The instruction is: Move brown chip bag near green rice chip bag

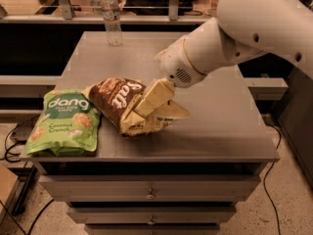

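Note:
The brown chip bag [117, 101] lies on the grey table [230, 116], dark brown with pale yellow ends and white "Salt" script. Its left end touches or nearly touches the green rice chip bag [65, 123], a flat bright green "dang" pouch at the table's front left corner. My gripper [152, 103] reaches down from the upper right and is open over the right, pale yellow end of the brown bag. The cream fingers [155, 96] are above the crinkled bag.
A clear water bottle [112, 17] stands at the table's back left. The white arm [254, 28] fills the upper right. Drawers sit under the tabletop. Cables lie on the floor at the left.

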`<state>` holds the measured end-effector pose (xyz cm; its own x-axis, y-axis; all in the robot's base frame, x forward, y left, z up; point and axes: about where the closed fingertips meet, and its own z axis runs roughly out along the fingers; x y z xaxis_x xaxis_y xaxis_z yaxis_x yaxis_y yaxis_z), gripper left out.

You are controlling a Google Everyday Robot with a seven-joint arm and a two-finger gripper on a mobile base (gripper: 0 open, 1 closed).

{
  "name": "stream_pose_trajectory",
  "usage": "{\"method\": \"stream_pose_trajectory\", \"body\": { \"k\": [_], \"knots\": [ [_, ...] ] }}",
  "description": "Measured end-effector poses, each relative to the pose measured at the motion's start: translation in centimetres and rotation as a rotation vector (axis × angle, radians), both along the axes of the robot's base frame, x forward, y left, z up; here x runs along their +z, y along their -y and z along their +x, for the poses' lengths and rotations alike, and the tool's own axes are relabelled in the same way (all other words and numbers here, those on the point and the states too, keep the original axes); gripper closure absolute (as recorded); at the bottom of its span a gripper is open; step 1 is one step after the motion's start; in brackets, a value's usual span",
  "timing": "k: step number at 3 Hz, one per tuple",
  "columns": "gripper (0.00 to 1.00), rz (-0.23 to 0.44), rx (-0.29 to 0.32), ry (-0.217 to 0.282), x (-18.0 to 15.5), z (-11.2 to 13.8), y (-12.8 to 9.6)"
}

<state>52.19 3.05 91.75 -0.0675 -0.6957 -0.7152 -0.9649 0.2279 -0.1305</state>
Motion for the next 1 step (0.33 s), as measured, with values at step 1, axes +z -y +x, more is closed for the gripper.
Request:
{"method": "stream_pose_trajectory", "body": {
  "k": [1],
  "knots": [
    [0.00,0.000,0.000,0.000,0.00,0.00,0.00]
  ]
}}
